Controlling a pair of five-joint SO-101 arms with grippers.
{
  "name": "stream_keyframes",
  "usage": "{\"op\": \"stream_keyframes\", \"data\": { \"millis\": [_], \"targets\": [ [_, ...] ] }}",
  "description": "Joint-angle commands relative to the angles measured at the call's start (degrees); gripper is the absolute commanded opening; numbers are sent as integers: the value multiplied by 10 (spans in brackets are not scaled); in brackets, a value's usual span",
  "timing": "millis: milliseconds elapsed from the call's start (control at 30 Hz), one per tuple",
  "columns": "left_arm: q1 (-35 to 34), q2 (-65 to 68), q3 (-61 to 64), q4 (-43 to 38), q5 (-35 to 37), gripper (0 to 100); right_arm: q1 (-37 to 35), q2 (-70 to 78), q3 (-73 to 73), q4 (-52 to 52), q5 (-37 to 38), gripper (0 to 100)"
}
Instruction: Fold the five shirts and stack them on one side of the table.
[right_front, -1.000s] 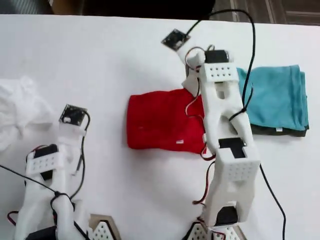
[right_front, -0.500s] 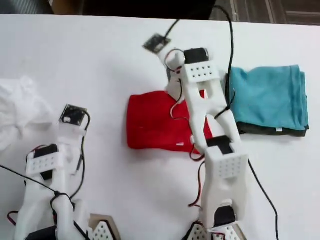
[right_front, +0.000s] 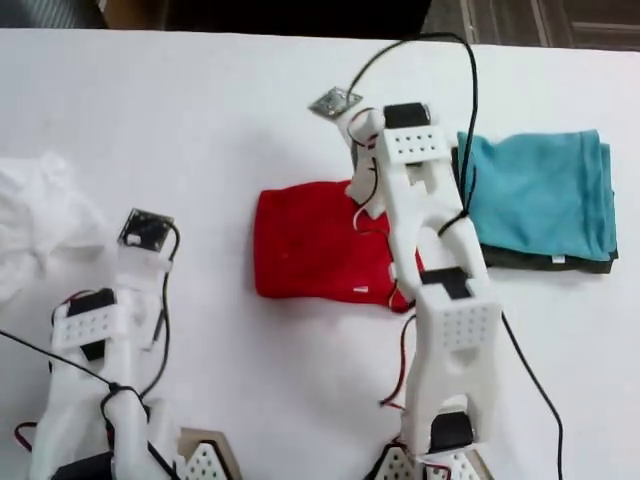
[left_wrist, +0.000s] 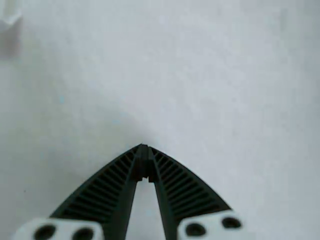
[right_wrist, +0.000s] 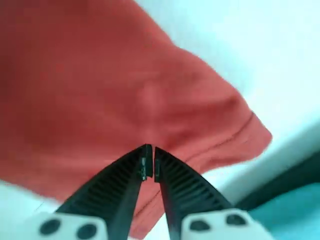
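High view: white table (right_front: 200, 120) bears red shirt (right_front: 310, 250).

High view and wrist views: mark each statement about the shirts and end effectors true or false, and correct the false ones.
1. The red shirt lies between the white shirt and the teal shirt. True.
2. The teal shirt lies under a dark shirt. False: it lies on top.
3. The left end effector is wide open. False: it is shut, over bare table.
4. The right end effector is over the red shirt. True.
5. The white shirt is neatly folded. False: it is crumpled.
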Motion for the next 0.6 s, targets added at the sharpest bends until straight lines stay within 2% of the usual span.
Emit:
{"op": "stream_keyframes", "data": {
  "millis": [0,133,367,567],
  "targets": [
    [-3,-15,0,-11,5,27,-30,-116,47,23,-4,21],
    [-3,-15,0,-11,5,27,-44,-209,215,-22,0,21],
    [-3,-15,0,-11,5,27,-46,-310,558,-244,-3,21],
    [-3,-15,0,-11,5,27,-43,-324,681,-317,-2,21]
  ]
}}
